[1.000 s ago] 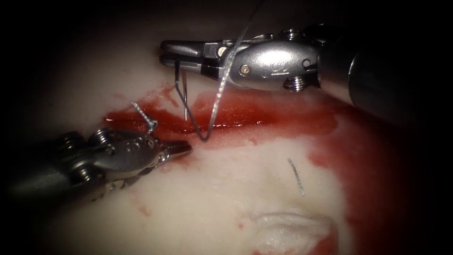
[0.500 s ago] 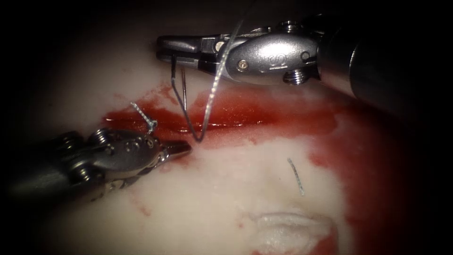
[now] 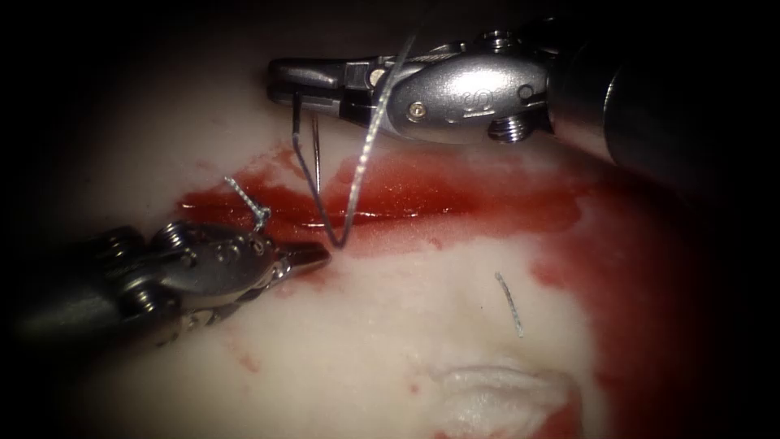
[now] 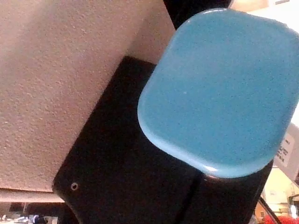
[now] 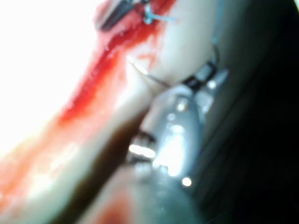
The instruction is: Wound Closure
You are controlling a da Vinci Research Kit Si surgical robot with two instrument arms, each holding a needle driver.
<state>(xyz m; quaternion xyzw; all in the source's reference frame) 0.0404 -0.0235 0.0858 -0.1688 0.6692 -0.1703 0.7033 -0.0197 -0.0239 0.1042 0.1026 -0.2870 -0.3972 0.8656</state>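
The right tool sits in the upper middle of the endoscope frame, its jaws clenched on the needle near one end of its curve. The needle hangs down from the jaws, so its arc sweeps toward the cut and the thread's lowest bend lies over the cut's lower edge near the frame's centre. Whether that bend rests on the tissue or just over it cannot be told (the red fluid hides the contact).

The thread runs from the needle's tail end by the jaws down to its low bend, then up across the right tool's body and out past the top of the frame. Its loop dips down across the wound.

The left tool lies at lower left, its tip just left of the thread's bend, jaws drawn together with nothing seen between them. Just above it stands a knot with a short tail at the cut's left end. A loose thread scrap lies on the tissue at lower right, well apart.
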